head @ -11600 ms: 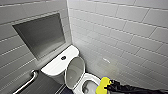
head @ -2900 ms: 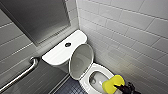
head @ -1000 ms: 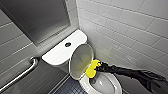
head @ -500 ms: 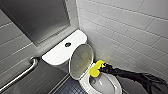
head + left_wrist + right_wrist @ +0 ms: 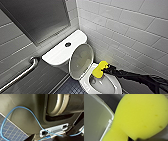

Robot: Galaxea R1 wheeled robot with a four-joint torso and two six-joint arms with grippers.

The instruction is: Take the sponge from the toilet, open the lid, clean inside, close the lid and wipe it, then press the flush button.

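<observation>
Your right arm (image 5: 140,77) wears a black, creased cover down to the dark right gripper (image 5: 105,71). By your left wrist, a blue cable (image 5: 33,115) loops over a dark grey shell (image 5: 22,122) into a white connector plate (image 5: 55,131).

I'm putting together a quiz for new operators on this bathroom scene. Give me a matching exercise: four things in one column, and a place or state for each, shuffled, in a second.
Column 1
1. sponge
2. lid
3. flush button
4. grab bar

Column 2
A. on top of the tank
B. in the right gripper, over the bowl
C. on the grey tiled wall
D. raised, standing open

Pairs: 1-B, 2-D, 3-A, 4-C
</observation>
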